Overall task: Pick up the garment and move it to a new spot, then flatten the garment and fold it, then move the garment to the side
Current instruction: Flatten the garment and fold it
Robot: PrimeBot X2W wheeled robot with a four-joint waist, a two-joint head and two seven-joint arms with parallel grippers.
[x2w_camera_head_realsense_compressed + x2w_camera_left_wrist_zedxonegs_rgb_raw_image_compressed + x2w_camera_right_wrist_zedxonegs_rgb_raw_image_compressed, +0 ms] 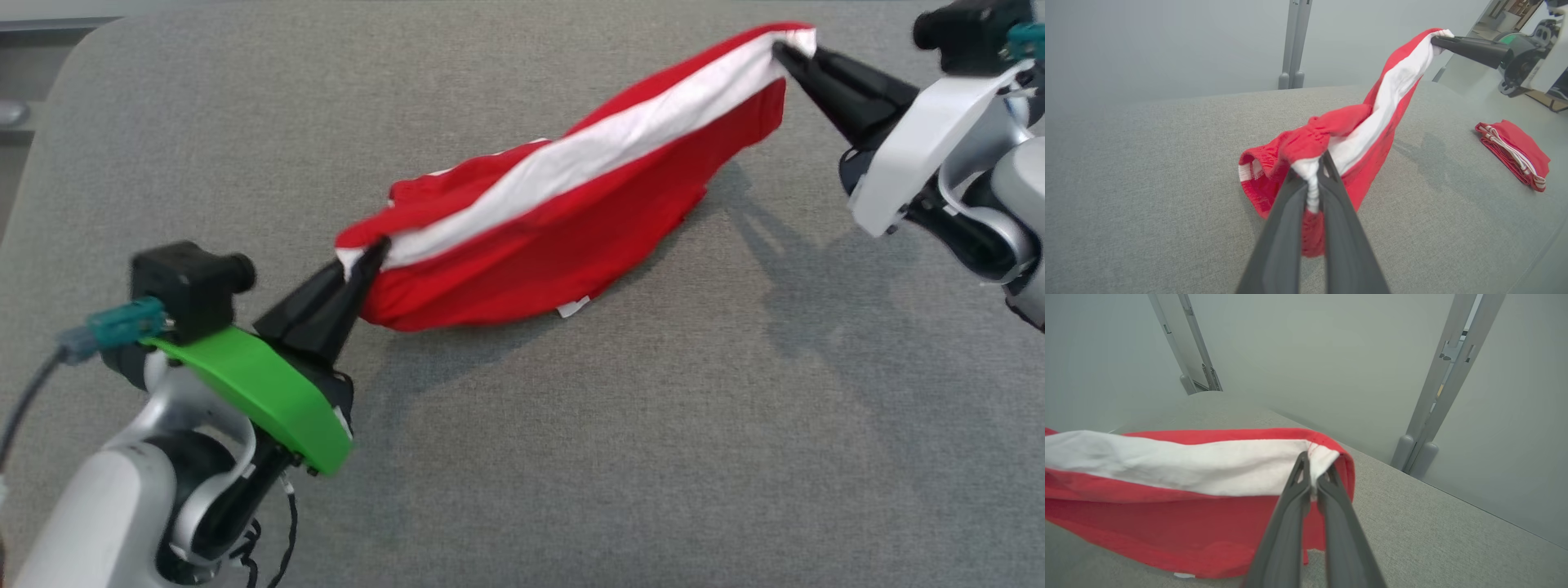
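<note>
On the grey cloth-covered table (571,457) in front of my rig, the red garment (555,220) hangs stretched between both arms near the middle of the surface. Its long axis runs on a diagonal, from the near left up to the far right. The far-right end is held higher, and a broad white stripe (620,139) runs along the upper edge from end to end. The sagging red underside sits low over the table; I cannot tell whether it touches.

My left gripper (371,253) is clamped on the near-left end, its jaws pinching bunched white fabric. My right gripper (785,53) is closed on the far-right corner of the stripe. Well apart on the table, a folded red garment (1515,153) lies flat. A small white label (574,308) pokes out beneath the hem.
</note>
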